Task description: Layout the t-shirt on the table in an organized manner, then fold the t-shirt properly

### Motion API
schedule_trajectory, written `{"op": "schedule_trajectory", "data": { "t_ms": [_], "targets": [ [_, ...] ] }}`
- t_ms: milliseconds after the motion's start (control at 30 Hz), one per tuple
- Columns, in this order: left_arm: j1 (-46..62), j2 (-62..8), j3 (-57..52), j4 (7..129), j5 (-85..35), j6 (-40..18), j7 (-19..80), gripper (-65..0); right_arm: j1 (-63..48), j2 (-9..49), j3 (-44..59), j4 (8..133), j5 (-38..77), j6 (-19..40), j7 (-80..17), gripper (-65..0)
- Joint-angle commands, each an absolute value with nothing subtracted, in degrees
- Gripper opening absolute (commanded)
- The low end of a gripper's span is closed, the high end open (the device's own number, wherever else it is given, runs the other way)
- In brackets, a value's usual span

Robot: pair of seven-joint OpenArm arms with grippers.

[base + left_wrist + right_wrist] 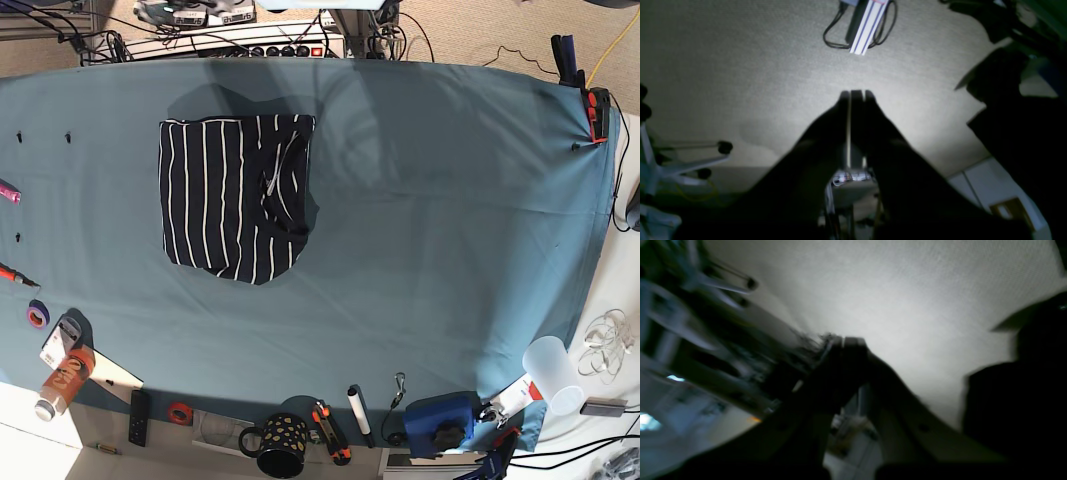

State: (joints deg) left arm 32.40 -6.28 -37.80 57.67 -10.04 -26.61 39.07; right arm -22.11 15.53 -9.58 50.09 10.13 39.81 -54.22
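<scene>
Because the t-shirt (236, 196) already lies as a compact folded rectangle at the counter's (430, 220) upper left, both arms are out of the base view; left pincer (857, 95) and right pincer (843, 341) are closed, empty. A mug (275, 447), tape rolls and tools line the lower edge, well apart, obstructing nothing.

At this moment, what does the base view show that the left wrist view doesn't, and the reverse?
Only the base view shows the t-shirt, folded into a compact rectangle on the table, with a mug, a bottle and tape rolls along the near edge; neither arm appears there. Only the left wrist view shows the left gripper, shut on nothing, pointing at carpet, with a chair base and an aluminium rail. Shared: I can match nothing between the two for certain.
</scene>
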Motion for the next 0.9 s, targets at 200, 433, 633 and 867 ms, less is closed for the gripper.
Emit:
{"op": "schedule_trajectory", "data": {
  "t_ms": [200, 433, 633, 867],
  "targets": [
    [28.03, -5.56, -38.0, 47.07, -5.06, -23.46, 28.47, -65.0, -17.06, 17.02, -20.78, 44.88, 0.1, 37.69, -42.83, -65.0],
    [24.82, -2.63, -38.02, 37.82, -5.06, -15.94, 11.86, -65.0, -16.21, 17.12, -26.72, 44.51, -9.19, 23.92, -27.42, -65.0],
    [24.6, -0.27, -38.02, 35.53, -2.92, -15.75, 7.2, -65.0, -16.32, 17.32, -27.03, 44.49, -11.64, 15.44, -12.88, -65.0],
    [24.62, 0.01, -38.02, 35.9, -3.88, -19.07, 6.96, -65.0, -16.34, 18.11, -27.03, 44.51, -11.6, 11.57, -10.74, -65.0]
  ]
}}
